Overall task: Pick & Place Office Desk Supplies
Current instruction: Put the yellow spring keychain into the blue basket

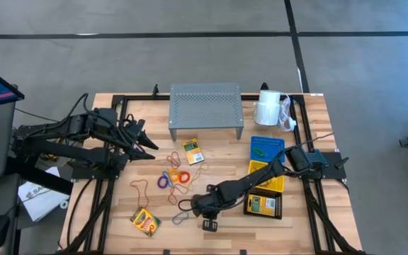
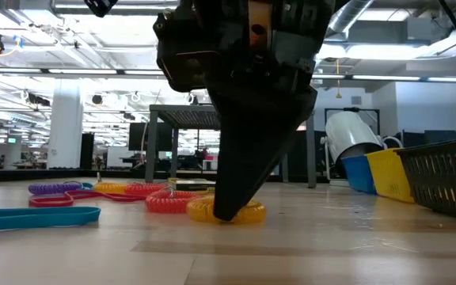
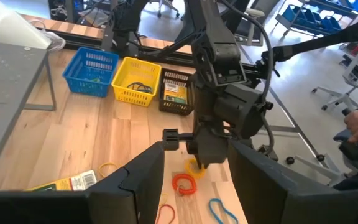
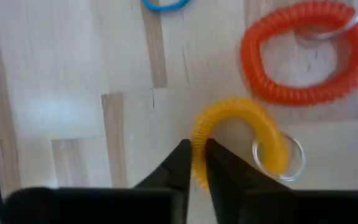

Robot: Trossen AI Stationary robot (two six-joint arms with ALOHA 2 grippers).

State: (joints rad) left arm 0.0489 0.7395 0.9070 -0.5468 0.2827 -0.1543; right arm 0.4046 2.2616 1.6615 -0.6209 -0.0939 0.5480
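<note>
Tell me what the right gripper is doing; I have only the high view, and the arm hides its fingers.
Observer: In the right wrist view, the right gripper has its fingers pinched on one end of a yellow coil loop.
Operator: Say whether the loop is off the table.
Observer: No. The low view shows it lying flat on the table, with the gripper's tip down at it.
Operator: Report anything attached to it.
Observer: A silver key ring sits on its other end. An orange coil loop lies beside it, apart.
</note>
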